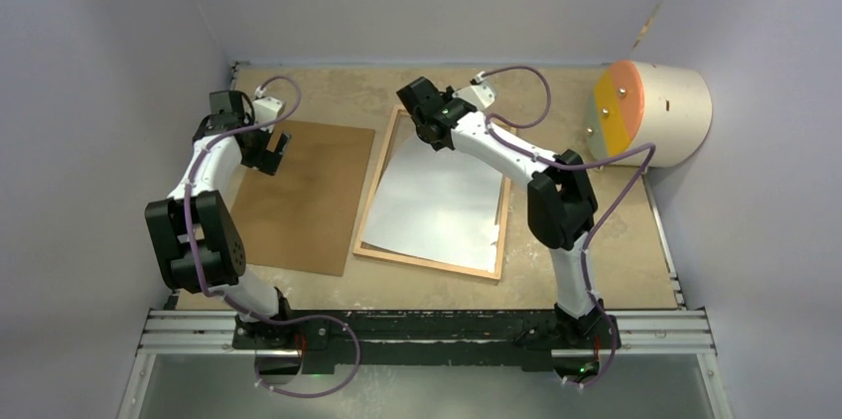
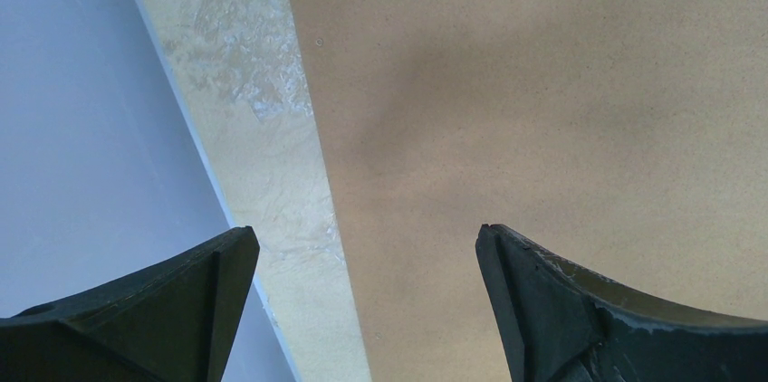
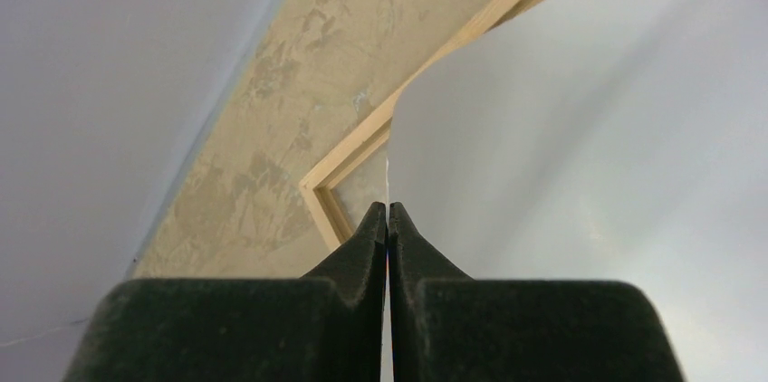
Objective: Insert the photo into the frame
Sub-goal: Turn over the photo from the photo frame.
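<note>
The photo (image 1: 439, 196) lies with its plain white back up over the light-orange wooden frame (image 1: 429, 263) in the middle of the table. Its printed side is hidden. My right gripper (image 1: 429, 131) is shut on the photo's far edge and holds that edge lifted above the frame's far corner (image 3: 319, 189). In the right wrist view the white sheet (image 3: 580, 174) curves up between the closed fingers (image 3: 362, 242). My left gripper (image 1: 270, 151) is open and empty above the far left edge of the brown backing board (image 1: 308, 196).
The brown backing board (image 2: 543, 92) lies left of the frame. A cream cylinder with an orange and yellow face (image 1: 650, 111) lies at the back right. Pale walls close in the table (image 1: 596, 270) on three sides.
</note>
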### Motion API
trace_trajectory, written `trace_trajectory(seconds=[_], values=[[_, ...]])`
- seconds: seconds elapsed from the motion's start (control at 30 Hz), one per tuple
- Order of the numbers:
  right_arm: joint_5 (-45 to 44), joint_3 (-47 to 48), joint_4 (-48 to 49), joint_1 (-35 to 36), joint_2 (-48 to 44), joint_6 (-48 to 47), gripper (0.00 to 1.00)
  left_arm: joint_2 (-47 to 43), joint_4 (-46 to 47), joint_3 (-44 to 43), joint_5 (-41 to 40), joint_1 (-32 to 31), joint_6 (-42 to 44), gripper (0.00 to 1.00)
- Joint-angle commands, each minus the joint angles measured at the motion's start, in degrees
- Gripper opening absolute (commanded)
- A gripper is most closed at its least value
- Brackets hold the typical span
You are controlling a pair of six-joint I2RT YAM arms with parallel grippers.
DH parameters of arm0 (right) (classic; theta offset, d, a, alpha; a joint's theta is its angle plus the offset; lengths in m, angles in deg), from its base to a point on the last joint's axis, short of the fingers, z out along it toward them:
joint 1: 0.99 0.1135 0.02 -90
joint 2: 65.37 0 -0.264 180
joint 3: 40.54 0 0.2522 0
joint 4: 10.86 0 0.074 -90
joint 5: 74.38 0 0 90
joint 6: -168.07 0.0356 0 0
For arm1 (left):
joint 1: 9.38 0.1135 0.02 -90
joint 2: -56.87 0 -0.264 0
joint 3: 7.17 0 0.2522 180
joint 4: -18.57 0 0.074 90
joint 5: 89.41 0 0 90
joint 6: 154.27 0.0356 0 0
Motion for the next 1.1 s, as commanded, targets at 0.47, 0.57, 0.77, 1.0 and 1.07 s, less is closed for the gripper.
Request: trace_trajectory(seconds=[0.47,0.57,0.77,1.0,1.07], values=[[18.85,15.42,11.09,-2.01,11.43,-36.54,0.00,-1.73,1.27,0.51,-0.90,-0.34,2.52,1.00],[18.78,14.19,10.72,-2.01,10.88,-37.27,0.00,-1.64,1.38,0.51,-0.83,-0.28,2.56,1.00],[12.93,10.50,6.15,-1.95,7.67,-30.48,0.00,-1.47,1.22,0.25,-0.40,-0.34,2.47,1.00],[5.71,9.48,-0.77,-1.53,5.84,-19.45,0.00,-1.98,0.68,0.24,-0.48,-0.39,2.74,1.00],[4.95,10.56,-3.27,-1.56,6.09,-17.49,0.00,-2.11,0.69,0.21,-0.63,-0.36,2.95,1.00]])
